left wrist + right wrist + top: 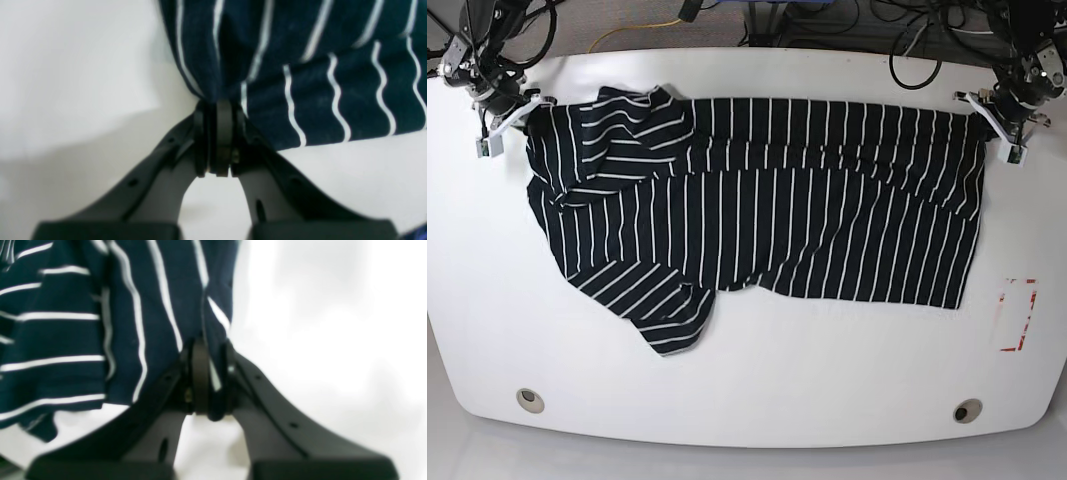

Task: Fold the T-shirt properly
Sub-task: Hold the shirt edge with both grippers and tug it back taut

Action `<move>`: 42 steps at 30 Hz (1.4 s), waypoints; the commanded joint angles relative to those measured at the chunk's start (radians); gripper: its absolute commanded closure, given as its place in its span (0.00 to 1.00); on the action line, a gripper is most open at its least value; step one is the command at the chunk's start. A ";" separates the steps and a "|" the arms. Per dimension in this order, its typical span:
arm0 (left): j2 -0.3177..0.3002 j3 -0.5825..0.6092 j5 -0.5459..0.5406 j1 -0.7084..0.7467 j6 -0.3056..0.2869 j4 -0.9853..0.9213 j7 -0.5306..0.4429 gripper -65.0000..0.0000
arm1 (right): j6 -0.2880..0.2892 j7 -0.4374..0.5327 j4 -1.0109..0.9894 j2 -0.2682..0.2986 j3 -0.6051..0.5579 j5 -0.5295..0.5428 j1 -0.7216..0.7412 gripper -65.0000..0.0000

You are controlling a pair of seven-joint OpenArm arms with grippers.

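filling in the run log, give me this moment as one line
left gripper: jaws shut on T-shirt corner | right gripper: jaws shut on opposite corner | shirt: spread on table, not folded

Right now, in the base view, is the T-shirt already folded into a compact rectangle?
No. The T-shirt lies spread wide across the table, with one sleeve sticking out at its lower edge.

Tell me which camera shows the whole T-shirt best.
The base view: it shows the T-shirt spread across the white table, a sleeve flopped out at the near edge. The wrist views are blurry close-ups of striped cloth pinched by the left gripper and right gripper.
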 commanded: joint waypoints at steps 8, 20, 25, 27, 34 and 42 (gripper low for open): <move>-0.016 -0.021 0.033 0.139 0.009 0.072 0.030 1.00 | -0.002 0.009 0.139 0.024 0.011 0.002 -0.149 1.00; -0.013 -0.037 0.034 0.161 0.009 0.151 0.030 0.46 | -0.002 0.009 0.405 -0.042 0.013 0.113 -0.287 0.37; -0.010 -0.037 0.031 0.173 0.009 0.267 0.083 0.41 | -0.002 0.009 0.479 -0.080 0.006 0.189 -0.316 0.35; -0.010 -0.032 0.030 0.173 0.009 0.319 0.123 0.41 | -0.002 -0.012 0.485 -0.089 0.002 0.214 -0.315 0.35; 0.040 -0.026 0.034 0.136 0.009 0.359 0.128 0.41 | -0.002 -0.101 0.479 -0.134 -0.041 0.229 -0.266 0.35; 0.062 0.049 0.039 0.095 0.009 0.338 0.128 0.41 | -0.002 -0.109 0.471 -0.148 -0.112 0.171 -0.210 0.35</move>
